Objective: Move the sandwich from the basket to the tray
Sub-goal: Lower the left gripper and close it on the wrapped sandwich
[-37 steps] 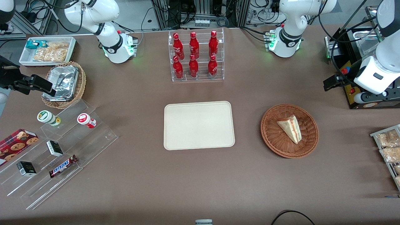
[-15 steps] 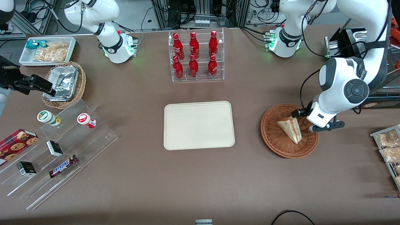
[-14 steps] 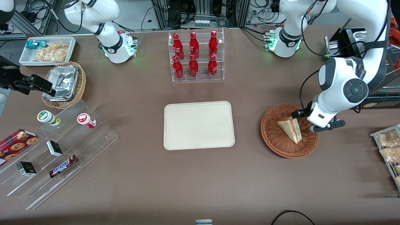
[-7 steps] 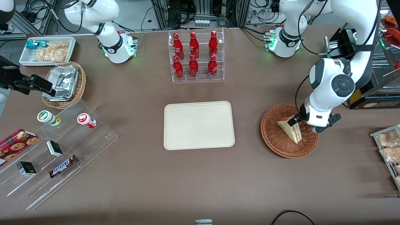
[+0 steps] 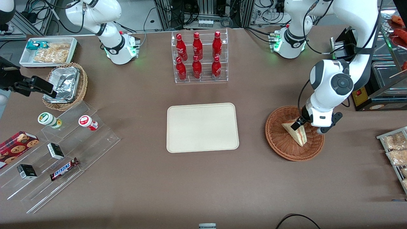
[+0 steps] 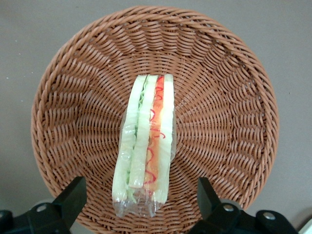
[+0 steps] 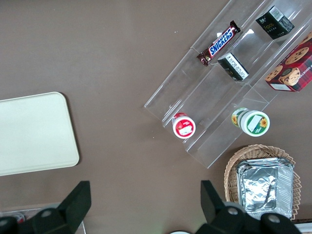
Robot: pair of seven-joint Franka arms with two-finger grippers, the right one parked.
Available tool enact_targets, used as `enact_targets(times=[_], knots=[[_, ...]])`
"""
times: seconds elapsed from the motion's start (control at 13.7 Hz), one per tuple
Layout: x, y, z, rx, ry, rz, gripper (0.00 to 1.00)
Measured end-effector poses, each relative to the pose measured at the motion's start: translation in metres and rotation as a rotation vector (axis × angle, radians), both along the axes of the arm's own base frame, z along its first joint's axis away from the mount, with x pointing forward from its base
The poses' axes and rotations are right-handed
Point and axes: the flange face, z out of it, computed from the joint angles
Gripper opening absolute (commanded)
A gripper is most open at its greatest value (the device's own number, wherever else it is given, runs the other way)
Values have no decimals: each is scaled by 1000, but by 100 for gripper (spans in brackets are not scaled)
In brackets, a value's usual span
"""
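Sandwich (image 6: 145, 148) in basket (image 6: 229, 87), open-fingered gripper (image 6: 141, 207) above, tray (image 5: 202, 127) bare

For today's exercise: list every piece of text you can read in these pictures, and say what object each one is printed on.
"SNICKERS": on the candy bar on the clear stepped display stand.
Red bottles' labels, small cup lids, black boxes, cookie box: unreadable.
Sandwich, under the open gripper, shows no print.

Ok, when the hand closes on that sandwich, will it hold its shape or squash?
Probably squashes: the sandwich looks like soft bread in thin clear wrap, so a firm pinch may dent it. The film could be slippery. It stands on edge in the basket, so it may tip. The open hand hovers above it.
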Motion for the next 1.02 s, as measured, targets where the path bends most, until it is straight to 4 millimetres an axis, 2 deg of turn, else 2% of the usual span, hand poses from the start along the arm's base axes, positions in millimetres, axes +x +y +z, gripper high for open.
enact_targets(times=[0.29, 0.37, 0.44, 0.51, 0.59, 0.73, 1.02], knots=[[-3, 0, -25, -2, 11, 21, 100], [-2, -1, -33, -3, 11, 23, 94], [-2, -1, -40, -4, 12, 25, 58], [-2, -1, -45, -4, 16, 27, 27], [-2, -1, -47, -4, 18, 33, 12], [-2, -1, -47, -4, 18, 40, 7], [1, -1, -40, -5, 8, 27, 6]])
